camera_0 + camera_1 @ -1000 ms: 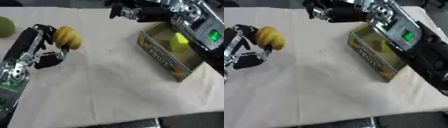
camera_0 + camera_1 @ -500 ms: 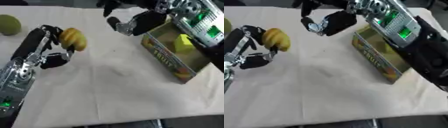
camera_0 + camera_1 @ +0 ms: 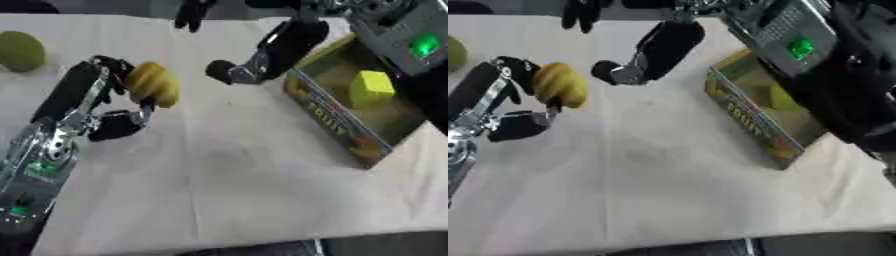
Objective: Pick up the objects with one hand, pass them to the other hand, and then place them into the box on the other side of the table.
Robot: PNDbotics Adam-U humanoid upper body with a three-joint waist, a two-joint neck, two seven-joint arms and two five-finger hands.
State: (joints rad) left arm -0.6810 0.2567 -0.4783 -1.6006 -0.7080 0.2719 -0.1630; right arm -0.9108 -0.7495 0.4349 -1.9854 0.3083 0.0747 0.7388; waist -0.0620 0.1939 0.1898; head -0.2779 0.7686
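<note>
My left hand [image 3: 96,107] has its fingers curled round a yellow fruit [image 3: 153,84] above the tabletop [image 3: 245,175], while my right hand [image 3: 271,50], fingers spread, hangs beside the box [image 3: 337,117].

The box [image 3: 337,125], just below the right robot hand [image 3: 262,57], carries yellow side lettering that reads "FRUIT".

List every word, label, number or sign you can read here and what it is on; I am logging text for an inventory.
Yellow lettering runs along the box's side panel, and it reads "FRUIT".
A lit green sign shows on the right arm's housing; no character can be made out in it.
No text shows on the yellow block in the box, the yellow fruit or the green fruit.
</note>
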